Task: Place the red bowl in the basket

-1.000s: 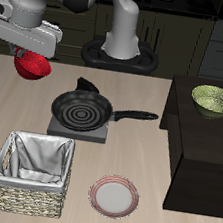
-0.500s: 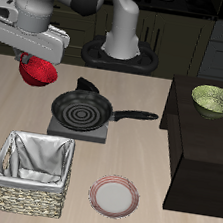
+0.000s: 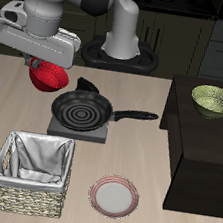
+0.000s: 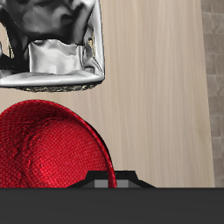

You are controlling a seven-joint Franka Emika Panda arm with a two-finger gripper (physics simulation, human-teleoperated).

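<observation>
My gripper (image 3: 47, 65) is shut on the red bowl (image 3: 49, 76) and holds it in the air above the table, beside the frying pan and farther back than the basket. The small ribbed red bowl fills much of the wrist view (image 4: 48, 149), tilted under my fingers. The square wicker basket (image 3: 35, 176) with its grey-white cloth lining stands near the table's front edge; it also shows in the wrist view (image 4: 54, 48), some way off from the bowl.
A black frying pan (image 3: 81, 109) sits on a grey stove plate mid-table. A flat pink-rimmed plate (image 3: 116, 197) lies beside the basket. An olive-green bowl (image 3: 213, 100) rests on a dark cabinet (image 3: 203, 158).
My gripper has carried the red bowl sideways toward the frying pan and slightly toward the front over the last second. Nothing else has moved.
</observation>
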